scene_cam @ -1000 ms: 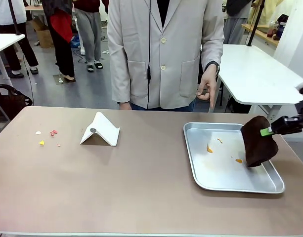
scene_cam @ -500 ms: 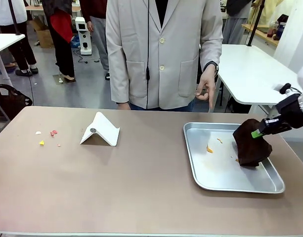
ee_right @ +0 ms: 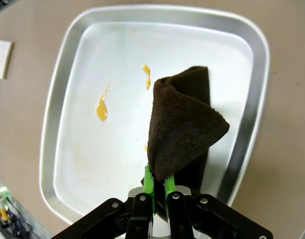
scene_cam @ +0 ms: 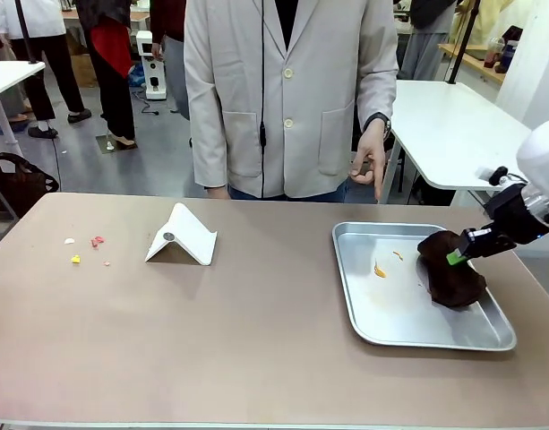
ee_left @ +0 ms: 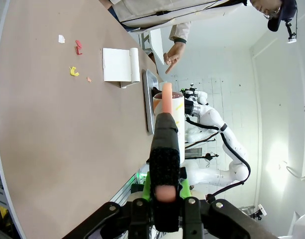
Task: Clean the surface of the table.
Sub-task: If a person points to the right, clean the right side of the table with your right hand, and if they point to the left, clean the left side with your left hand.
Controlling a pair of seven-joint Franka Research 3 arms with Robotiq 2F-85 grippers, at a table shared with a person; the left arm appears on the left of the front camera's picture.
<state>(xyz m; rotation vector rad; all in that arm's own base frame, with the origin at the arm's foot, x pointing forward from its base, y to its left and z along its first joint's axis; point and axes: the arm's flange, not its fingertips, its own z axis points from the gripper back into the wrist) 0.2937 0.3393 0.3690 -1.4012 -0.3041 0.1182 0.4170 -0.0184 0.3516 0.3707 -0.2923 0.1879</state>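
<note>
Both clamped, right end effector (scene_cam: 453, 258) on brown cloth (scene_cam: 450, 279) in tray (scene_cam: 408, 315), left end effector (ee_left: 165, 186) on indistinct tool (ee_left: 164, 139)

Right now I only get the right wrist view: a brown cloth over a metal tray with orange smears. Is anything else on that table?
Observer: Yes, small coloured scraps lie on the table, far to the robot's left of the tray.
Operator: Anything between them?
Observer: A white folded stand.
Operator: And the other arm?
Observer: The left gripper is shut on a black-handled tool with an orange tip.
</note>
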